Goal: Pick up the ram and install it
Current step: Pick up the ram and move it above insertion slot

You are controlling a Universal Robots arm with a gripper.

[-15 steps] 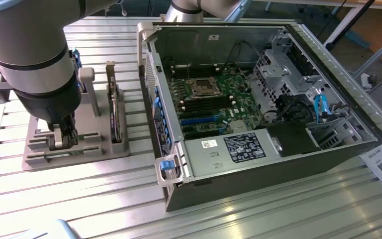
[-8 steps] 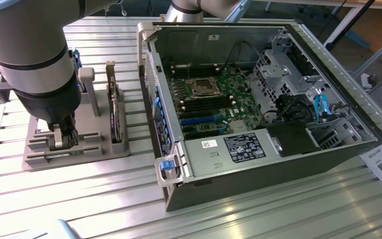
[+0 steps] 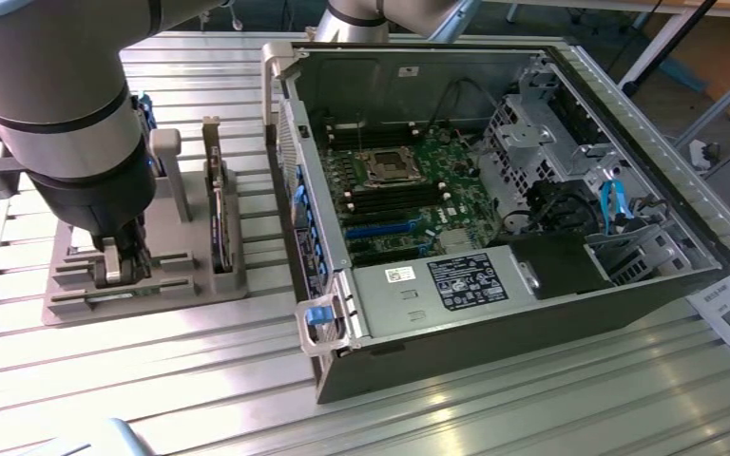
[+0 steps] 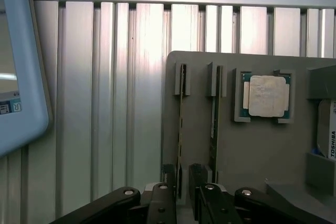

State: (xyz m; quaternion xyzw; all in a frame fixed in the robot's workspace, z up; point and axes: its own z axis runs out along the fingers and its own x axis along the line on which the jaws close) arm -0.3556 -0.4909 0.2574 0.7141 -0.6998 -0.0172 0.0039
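The ram [image 4: 181, 129] stands on edge in a slot of the grey holder [image 4: 252, 150], which sits on the slatted tabletop [image 4: 105, 103] well apart from the open computer case [image 3: 517, 313] and its motherboard [image 3: 403, 190]. The hand [image 4: 182, 176] is low over the end of the holder farthest from the processor chip [image 4: 268, 95]. It is spread, one finger [image 4: 168, 174] on each flat side of the stick's near end, with a sliver of gap on both sides, so nothing looks pinched. The ram's long axis runs straight away from the hand along the holder, in line with the opening between the fingers, so closing them would probably press on its two broad faces. A second thin stick [image 4: 214, 129] stands parallel in the next slot, between the ram and the processor chip, just beside one finger. In the exterior view the hand [image 3: 122, 261] sits down in the holder.
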